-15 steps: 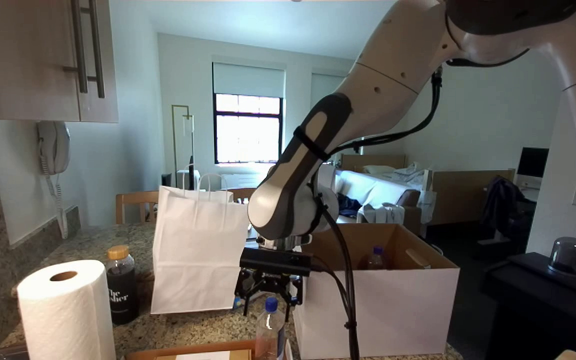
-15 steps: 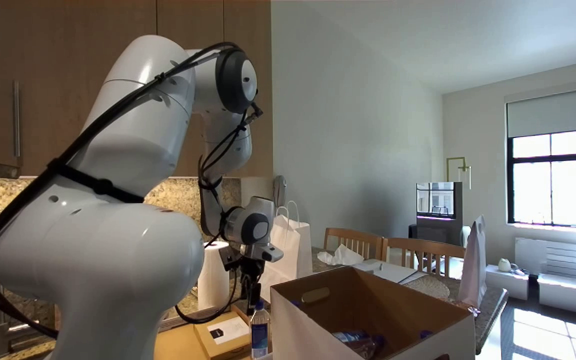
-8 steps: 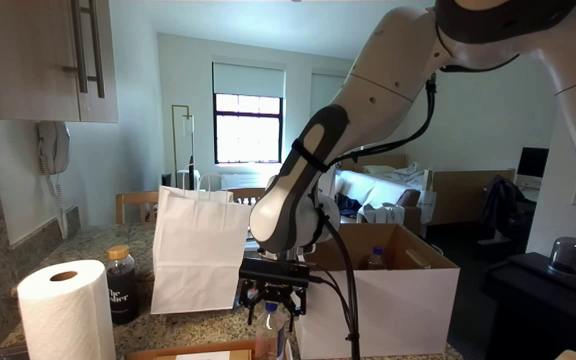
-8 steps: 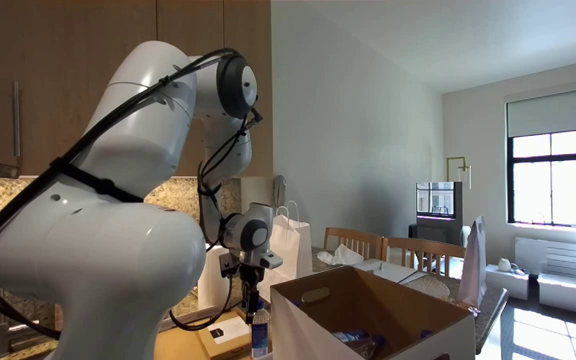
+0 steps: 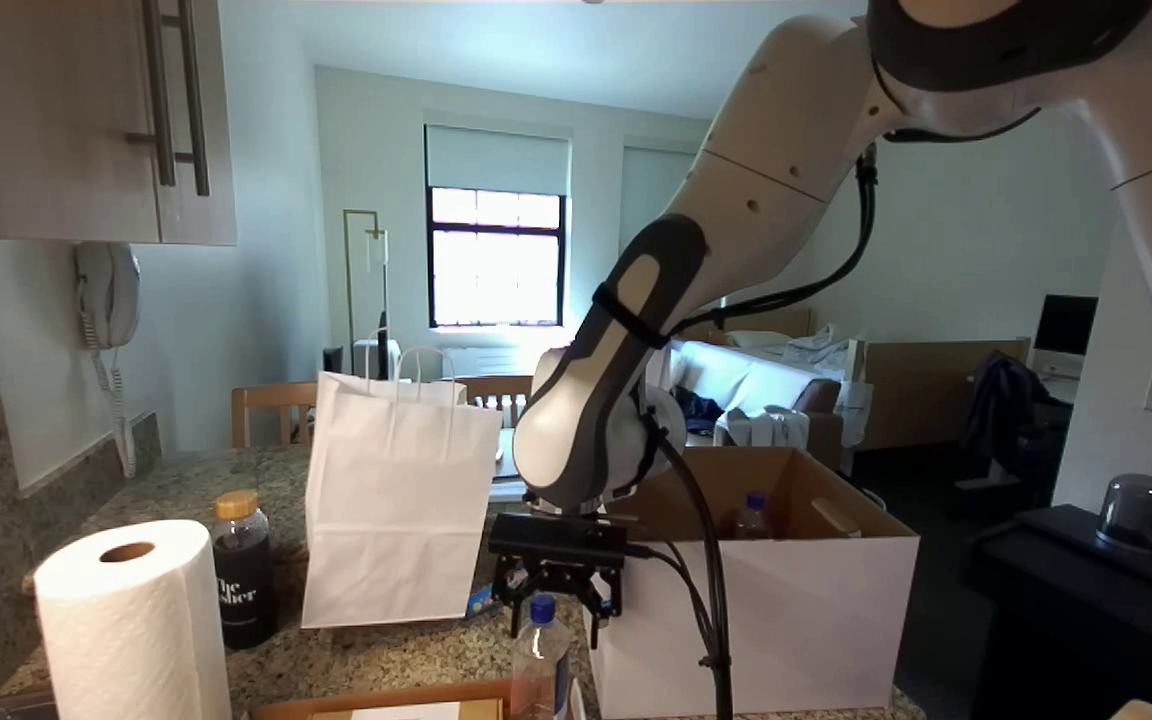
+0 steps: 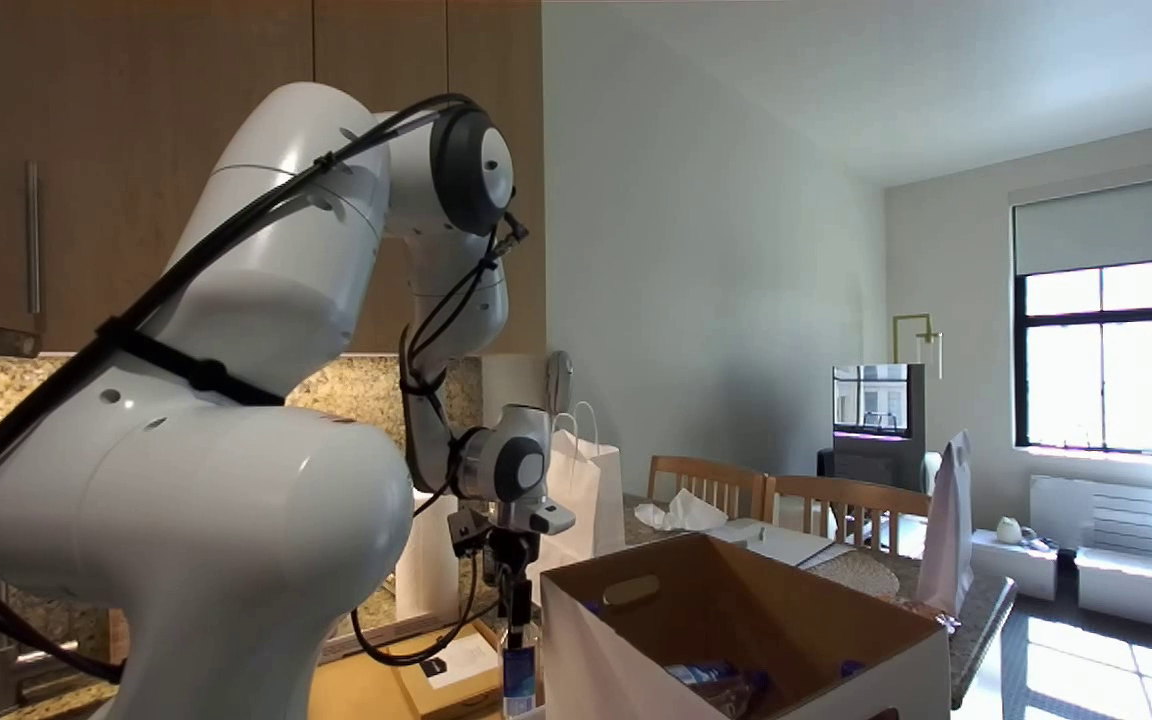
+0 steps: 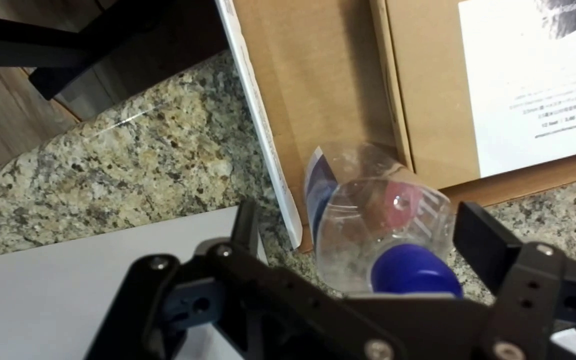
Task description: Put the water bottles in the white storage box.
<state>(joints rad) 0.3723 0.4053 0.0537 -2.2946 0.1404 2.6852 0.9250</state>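
A clear water bottle with a blue cap (image 5: 540, 655) stands upright in the corner of a cardboard tray; it shows in both exterior views (image 6: 519, 680). My gripper (image 5: 554, 635) is open and empty above it. In the wrist view the bottle (image 7: 353, 225) lies between the spread fingers, nearer the right-hand finger (image 7: 485, 245); its cap is partly hidden by the gripper (image 7: 365, 235). The white storage box (image 5: 786, 620) stands right beside it, also in an exterior view (image 6: 616, 665). Inside it several bottles (image 6: 701, 675) lie, and one blue-capped bottle (image 5: 753, 520) shows above its near wall.
The cardboard tray (image 7: 298, 100) holds a flat brown box (image 7: 433, 100) with a white label. A white paper bag (image 5: 401, 520), a paper-towel roll (image 5: 136, 630) and a dark bottle with an orange lid (image 5: 244, 580) stand on the granite counter (image 5: 376, 660).
My open gripper has come down over the bottle's cap, then shifted slightly toward the white box. The bottle and box have not moved.
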